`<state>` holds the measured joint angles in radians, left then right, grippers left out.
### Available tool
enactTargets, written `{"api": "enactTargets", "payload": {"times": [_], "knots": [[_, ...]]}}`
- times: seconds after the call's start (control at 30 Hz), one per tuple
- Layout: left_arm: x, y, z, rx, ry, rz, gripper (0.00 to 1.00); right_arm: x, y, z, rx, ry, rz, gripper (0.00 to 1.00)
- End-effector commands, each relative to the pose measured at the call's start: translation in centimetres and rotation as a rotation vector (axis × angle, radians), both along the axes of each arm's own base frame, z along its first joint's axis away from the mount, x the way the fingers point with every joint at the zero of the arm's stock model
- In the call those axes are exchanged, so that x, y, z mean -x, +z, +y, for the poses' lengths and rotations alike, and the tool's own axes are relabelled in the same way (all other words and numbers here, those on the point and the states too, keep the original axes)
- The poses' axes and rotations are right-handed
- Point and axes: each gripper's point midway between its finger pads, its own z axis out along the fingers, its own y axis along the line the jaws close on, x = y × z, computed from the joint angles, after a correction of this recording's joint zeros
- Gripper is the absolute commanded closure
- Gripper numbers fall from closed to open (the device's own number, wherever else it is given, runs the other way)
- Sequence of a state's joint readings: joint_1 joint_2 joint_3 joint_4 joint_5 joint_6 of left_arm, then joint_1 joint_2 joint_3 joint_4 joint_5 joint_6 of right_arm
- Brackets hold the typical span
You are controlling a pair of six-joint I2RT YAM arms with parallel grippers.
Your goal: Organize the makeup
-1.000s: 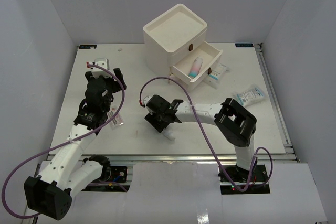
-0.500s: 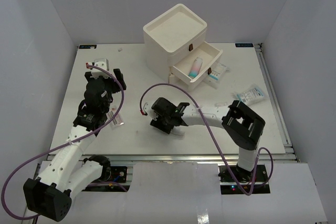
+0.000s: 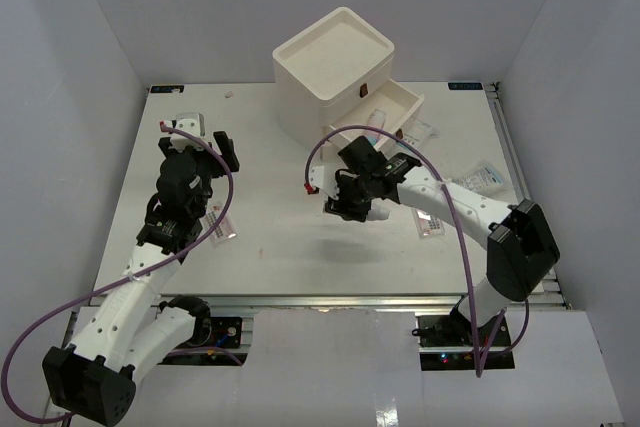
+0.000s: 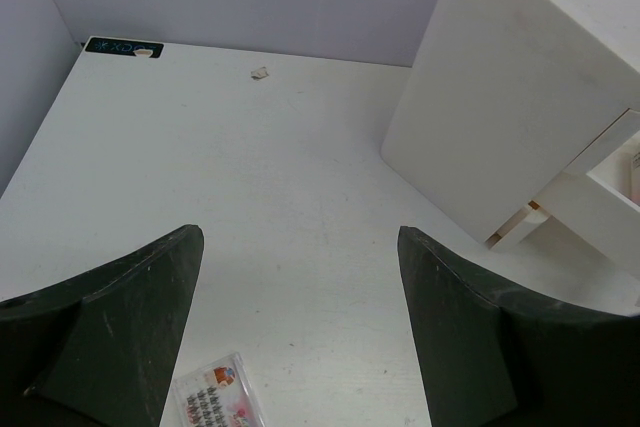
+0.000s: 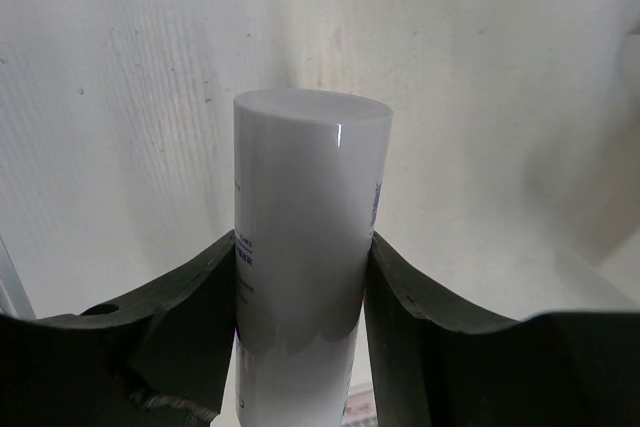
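Two black, matte jaws of the right claw [image 5: 300, 257] press against opposite sides of a white tube [image 5: 305, 247]. The tube is a smooth, glossy cylinder with a flat round end facing the wrist camera and fine blue print down its edges. It stands straight out from between the jaws, above the pale, lightly scuffed surface [image 3: 280, 247].

From above, this right claw [image 3: 358, 199] hangs near the middle of the surface. The white three-drawer box [image 3: 330, 67] is at its 12 o'clock, with its square top and one pulled-out drawer [image 3: 408, 105].

A flat sachet with blue print [image 3: 485, 175] lies at the claw's 3 o'clock, well apart from it.

At the 9 o'clock side of the surface, the left claw [image 3: 197, 137] hovers with its jaws spread wide and nothing between them. A small glossy sachet with pink print [image 4: 215, 397] lies flat on the surface at its 6 o'clock, below the gap and touching neither jaw.
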<state>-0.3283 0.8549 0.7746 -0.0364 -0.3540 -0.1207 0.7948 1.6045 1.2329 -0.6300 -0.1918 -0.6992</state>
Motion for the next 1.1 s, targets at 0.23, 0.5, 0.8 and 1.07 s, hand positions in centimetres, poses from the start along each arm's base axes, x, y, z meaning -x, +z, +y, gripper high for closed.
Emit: {"api": "enactTargets", "payload": {"times": [0.23, 0.5, 0.8, 1.07], "knots": [[0.3, 0.7, -0.2, 0.016, -0.022, -0.028, 0.11, -10.8, 15.7, -3.0, 0.082, 0.073, -0.71, 0.92], [0.1, 0.4, -0.2, 0.012, -0.021, -0.021, 0.11, -20.8, 19.3, -4.8, 0.206, 0.057, -1.04, 0.92], [-0.1, 0.1, -0.4, 0.006, -0.027, -0.01, 0.11, -27.8, 16.0, -5.4, 0.353, 0.14, -1.14, 0.91], [-0.2, 0.0, -0.5, 0.006, -0.033, -0.005, 0.11, -28.6, 15.1, -4.9, 0.326, 0.149, -1.198, 0.06]]}}
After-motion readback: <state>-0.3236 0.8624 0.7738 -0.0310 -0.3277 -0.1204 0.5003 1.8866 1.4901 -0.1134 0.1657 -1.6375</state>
